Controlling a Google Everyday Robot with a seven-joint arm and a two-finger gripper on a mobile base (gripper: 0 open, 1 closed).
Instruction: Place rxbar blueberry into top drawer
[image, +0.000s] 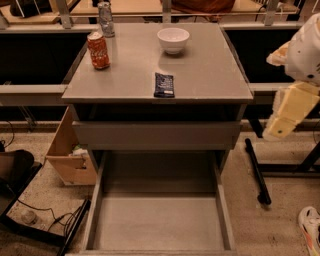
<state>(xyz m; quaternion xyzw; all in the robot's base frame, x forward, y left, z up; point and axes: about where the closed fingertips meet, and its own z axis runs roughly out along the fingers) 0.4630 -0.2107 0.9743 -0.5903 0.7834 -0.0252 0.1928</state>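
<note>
We see a big grey table (210, 75) in the middle of the frame. Under its top is a plain grey front panel (157, 135). Below that, a lower drawer (95, 210) is pulled out toward the bottom of the frame. It is wide and deep, and its flat floor is bare.

At the right edge of the frame is the robot's white and cream arm. Its gripper (286, 117) hangs beside the table, higher than the table top and well apart from everything on it. It holds nothing that we can see. The gripper is open.

At the lower left, a brown cardboard box (62, 160) sits on the floor beside the table.

On the table, a white bowl (173, 40) stands near the back. A red-orange soda can (98, 50) stands upright at the back left.

The rxbar blueberry (164, 84) lies flat near the front edge of the table, about in the middle. It is dark blue, and it is not in the drawer.
</note>
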